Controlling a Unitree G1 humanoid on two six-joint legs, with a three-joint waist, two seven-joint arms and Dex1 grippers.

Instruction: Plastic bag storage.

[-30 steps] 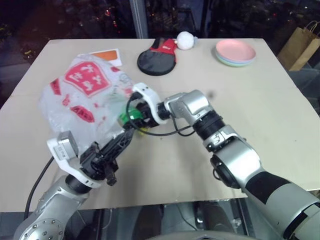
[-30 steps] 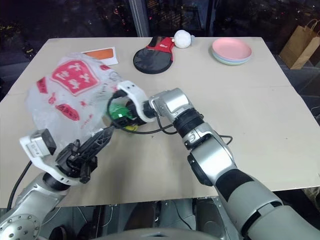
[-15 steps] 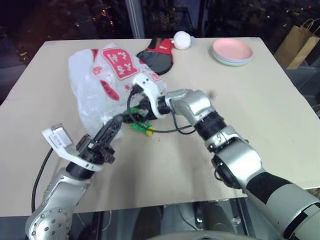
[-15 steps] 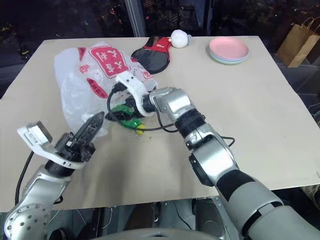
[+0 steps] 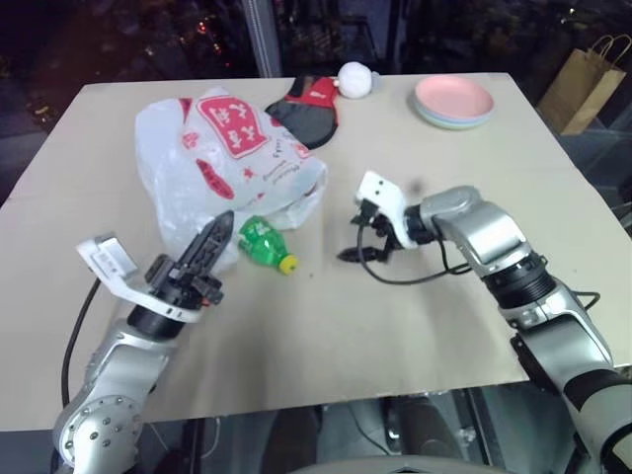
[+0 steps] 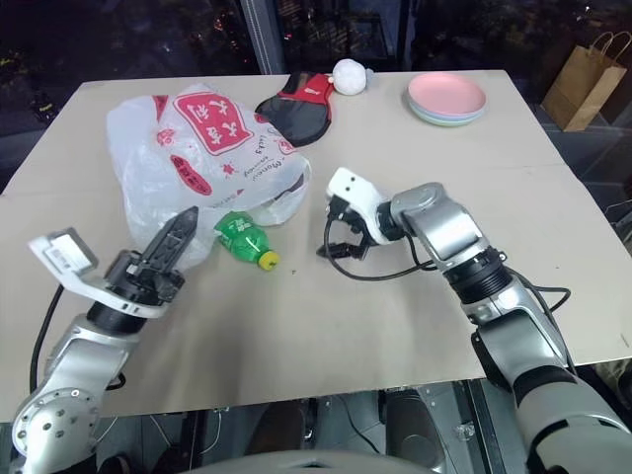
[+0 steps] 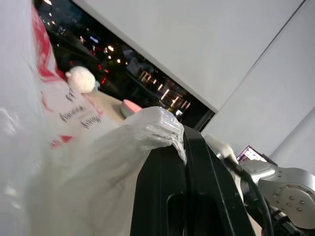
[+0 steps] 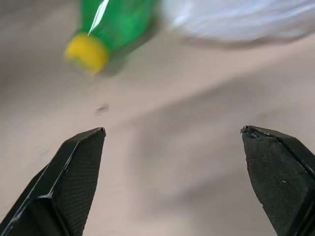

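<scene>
The plastic bag [image 5: 229, 148], translucent white film with red prints, lies crumpled on the table's left half. My left gripper [image 5: 219, 225] is shut on a fold of the bag's near edge; in the left wrist view the film [image 7: 158, 129] drapes over the closed fingers [image 7: 189, 196]. A green bottle [image 5: 259, 240] with a yellow cap lies on the table just in front of the bag. My right gripper [image 5: 363, 255] hovers to the right of the bottle, open and holding nothing. In the right wrist view its fingers [image 8: 66, 179] stand wide apart, with the bottle [image 8: 117, 22] and the bag [image 8: 236, 17] beyond.
A black and red paddle [image 5: 308, 104] and a white ball [image 5: 354, 79] lie behind the bag. Stacked pink plates [image 5: 454, 99] sit at the back right of the table [image 5: 415, 326]. A brown paper bag [image 5: 583, 84] stands off the table's right corner.
My right gripper has drawn back to the right, away from the bag's mouth, and opened wider. The green bottle stays on the table. My left gripper keeps its hold on the bag.
</scene>
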